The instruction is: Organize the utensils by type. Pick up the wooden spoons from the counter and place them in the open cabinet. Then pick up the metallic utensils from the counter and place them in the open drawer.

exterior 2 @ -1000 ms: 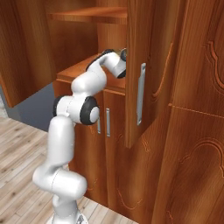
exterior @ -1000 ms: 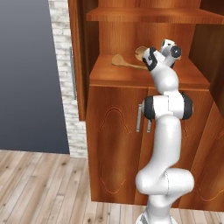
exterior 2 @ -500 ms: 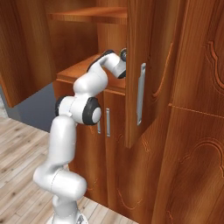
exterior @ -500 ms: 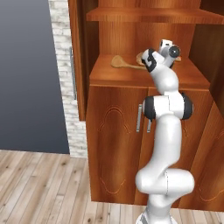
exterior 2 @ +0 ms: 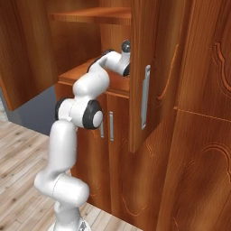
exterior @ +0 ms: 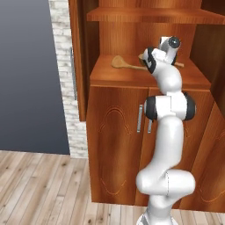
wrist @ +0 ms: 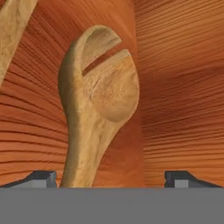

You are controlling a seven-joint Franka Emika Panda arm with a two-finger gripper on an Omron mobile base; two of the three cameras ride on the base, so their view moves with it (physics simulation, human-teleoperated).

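The pincer (wrist: 111,177) is wide apart, gripping nothing. The wooden spoon (wrist: 98,109) lies on the cabinet shelf (exterior: 132,75) right before it, its length stretching sideways, bowl to the left.

Two wooden spoons (wrist: 98,113) lie in one open cabinet (exterior: 145,74).

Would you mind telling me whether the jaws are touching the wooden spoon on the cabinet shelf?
Apart. In the hand view the fingertips stand wide either side of the wooden spoon, with shelf wood showing between each and its handle.
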